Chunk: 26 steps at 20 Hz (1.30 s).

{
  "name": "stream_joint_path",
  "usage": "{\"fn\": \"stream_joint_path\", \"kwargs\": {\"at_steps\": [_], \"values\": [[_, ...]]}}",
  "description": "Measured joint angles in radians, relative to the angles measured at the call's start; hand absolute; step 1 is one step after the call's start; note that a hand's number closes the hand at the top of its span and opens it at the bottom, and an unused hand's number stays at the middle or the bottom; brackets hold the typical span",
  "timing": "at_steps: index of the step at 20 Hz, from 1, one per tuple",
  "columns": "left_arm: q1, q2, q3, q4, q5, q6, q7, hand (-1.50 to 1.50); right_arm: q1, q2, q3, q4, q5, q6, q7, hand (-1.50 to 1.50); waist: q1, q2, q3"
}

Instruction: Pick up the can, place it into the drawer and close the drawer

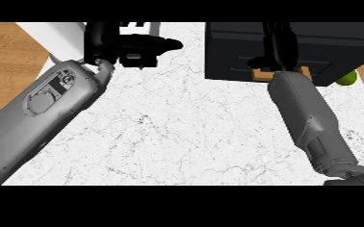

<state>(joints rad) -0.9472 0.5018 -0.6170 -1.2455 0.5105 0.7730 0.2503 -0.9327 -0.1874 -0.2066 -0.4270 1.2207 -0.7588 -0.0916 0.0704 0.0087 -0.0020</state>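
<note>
The right hand (279,48) reaches over the dark box-shaped drawer unit (235,53); whether its fingers hold anything, I cannot tell. The left hand (135,45) rests with fingers relaxed. A misaligned can might jam the drawer.

The can shows nowhere, so whether it lies in the drawer (284,53) cannot be told. The right hand (279,43) is black against the dark drawer at the worktop's far right corner, its fingers unreadable. A green thing (347,79) at the right edge is mostly hidden behind the drawer.
</note>
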Motion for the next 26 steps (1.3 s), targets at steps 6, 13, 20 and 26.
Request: {"fn": "stream_joint_path", "kwargs": {"at_steps": [6,13,20,26], "values": [[0.051,0.027,0.009,-0.06,-0.013,-0.015,-0.001,-1.5,-0.101,-0.025,-0.018,0.108,0.004,0.03,0.002,-1.5,0.014,0.011,0.002],[0.086,0.023,0.009,-0.094,-0.039,-0.008,-0.008,-1.5,-0.157,-0.038,-0.042,0.18,-0.008,0.051,-0.04,-1.5,0.011,0.02,0.003],[0.138,0.025,0.015,-0.122,-0.048,-0.009,-0.026,-1.5,-0.169,-0.027,-0.138,0.173,-0.121,0.086,-0.197,-1.5,-0.001,0.024,0.007],[0.175,0.037,0.031,-0.136,-0.049,-0.014,-0.033,-1.5,-0.191,0.008,-0.254,0.152,-0.262,0.155,-0.312,-1.5,-0.011,0.021,0.009]]}}
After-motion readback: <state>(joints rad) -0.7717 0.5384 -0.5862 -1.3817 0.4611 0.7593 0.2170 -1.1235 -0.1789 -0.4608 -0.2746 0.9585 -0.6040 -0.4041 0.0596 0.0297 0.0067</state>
